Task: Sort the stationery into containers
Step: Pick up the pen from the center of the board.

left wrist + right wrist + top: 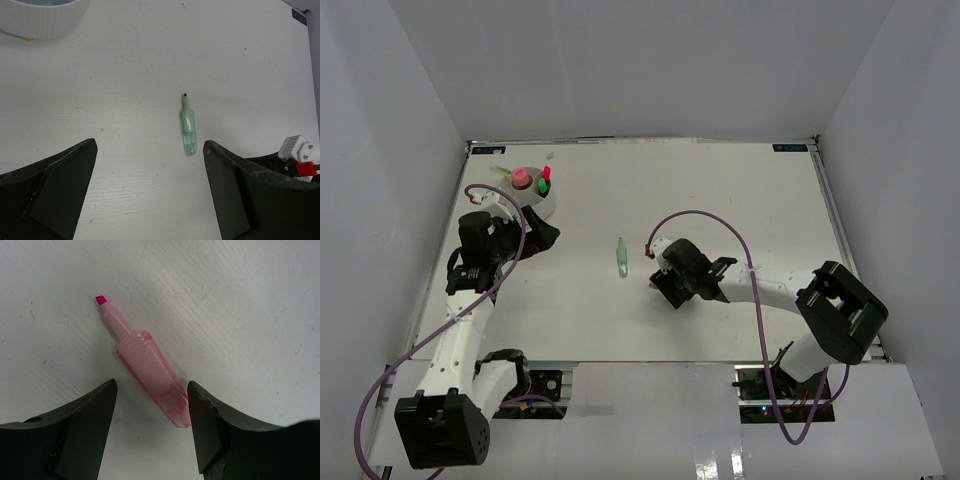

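The pink marker (145, 362) is found lying slantwise on the worktop (250, 300), its rear end straddled by the right hand (152, 386), which is spread apart, not clamped.

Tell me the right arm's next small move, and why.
Probably lower the right end effector a little and close on the pink highlighter. It lies flat on the table between the open jaws, not yet gripped, and it still needs carrying to the organiser.
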